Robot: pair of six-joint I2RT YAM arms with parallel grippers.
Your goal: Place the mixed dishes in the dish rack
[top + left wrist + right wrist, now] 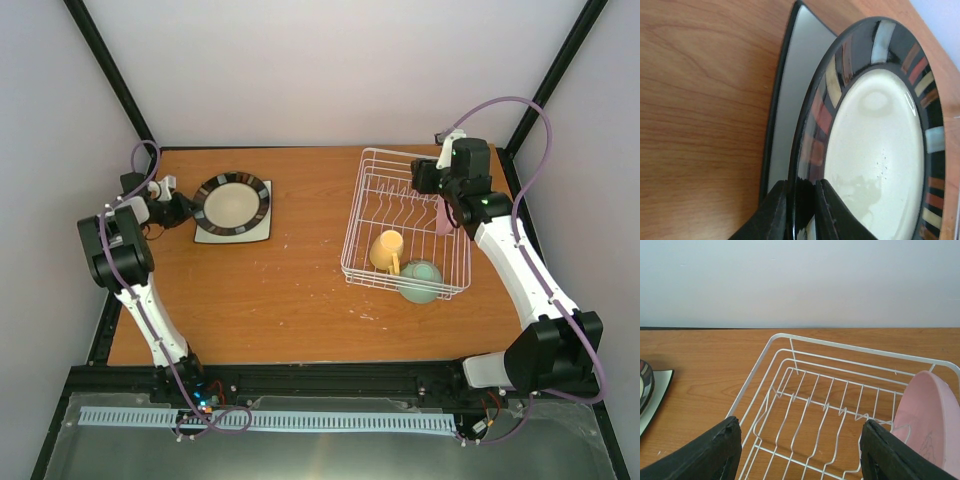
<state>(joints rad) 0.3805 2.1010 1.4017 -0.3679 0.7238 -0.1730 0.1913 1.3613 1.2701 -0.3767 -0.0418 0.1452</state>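
Observation:
The black-rimmed round plate (232,203) lies on the white square plate (233,232) at the far left of the table. My left gripper (190,208) is at its left edge. In the left wrist view the left gripper (802,200) is shut on the round plate's (880,165) striped rim, one finger above and one below, with the square plate (795,100) underneath. The dish rack (405,225) holds a pale yellow mug (387,250), a mint-green bowl (421,281) and an upright pink plate (443,215). My right gripper (800,440) hangs open over the rack (805,390), beside the pink plate (930,415).
The rack's upright prongs (840,412) stand below the right fingers. Black frame posts (110,70) rise at the table's back corners, close to a pale wall. The table's near edge (300,362) meets a black rail.

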